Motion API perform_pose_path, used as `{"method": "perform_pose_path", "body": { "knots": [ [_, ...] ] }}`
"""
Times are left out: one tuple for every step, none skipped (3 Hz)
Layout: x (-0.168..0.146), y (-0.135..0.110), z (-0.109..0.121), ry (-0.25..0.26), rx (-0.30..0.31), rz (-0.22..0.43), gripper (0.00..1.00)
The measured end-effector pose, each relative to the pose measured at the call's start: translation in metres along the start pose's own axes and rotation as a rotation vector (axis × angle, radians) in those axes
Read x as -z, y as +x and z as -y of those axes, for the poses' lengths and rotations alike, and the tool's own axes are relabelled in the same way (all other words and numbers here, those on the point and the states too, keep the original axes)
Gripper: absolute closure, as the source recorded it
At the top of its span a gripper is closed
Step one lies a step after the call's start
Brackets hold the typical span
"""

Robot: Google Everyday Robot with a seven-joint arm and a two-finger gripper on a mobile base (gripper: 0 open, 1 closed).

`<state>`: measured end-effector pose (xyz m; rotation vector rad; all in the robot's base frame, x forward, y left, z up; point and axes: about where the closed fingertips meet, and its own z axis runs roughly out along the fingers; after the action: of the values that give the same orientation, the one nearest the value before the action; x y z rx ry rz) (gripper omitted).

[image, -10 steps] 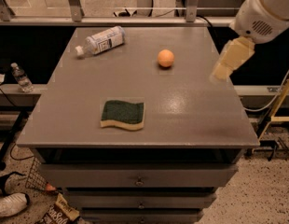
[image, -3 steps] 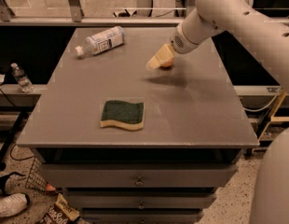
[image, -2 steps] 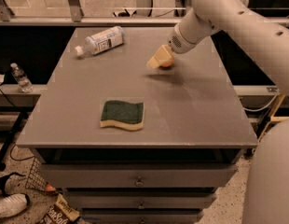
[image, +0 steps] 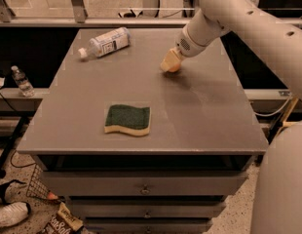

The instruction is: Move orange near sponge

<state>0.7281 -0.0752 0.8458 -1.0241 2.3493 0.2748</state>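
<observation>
The claw point(image: 169, 63) sits low over the orange point(image: 174, 69) on the table point(image: 199, 111), well apart from the sponge point(image: 128, 119).

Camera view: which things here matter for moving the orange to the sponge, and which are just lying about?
Job in hand:
orange, mostly hidden by the gripper at the far side of the table
sponge, near the front edge

Lying about:
plastic bottle, on its side at the far left of the table
small bottle, off the table at left
shoe, on the floor
</observation>
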Motion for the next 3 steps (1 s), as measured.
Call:
{"method": "perform_pose_path", "body": {
  "knots": [
    [0.027,0.0,-0.014,-0.005,-0.024,-0.025,0.88],
    [0.058,0.012,-0.045,-0.039,-0.076,-0.099,1.0],
    [0.077,0.029,-0.09,-0.131,-0.123,-0.164,1.0]
  ]
}}
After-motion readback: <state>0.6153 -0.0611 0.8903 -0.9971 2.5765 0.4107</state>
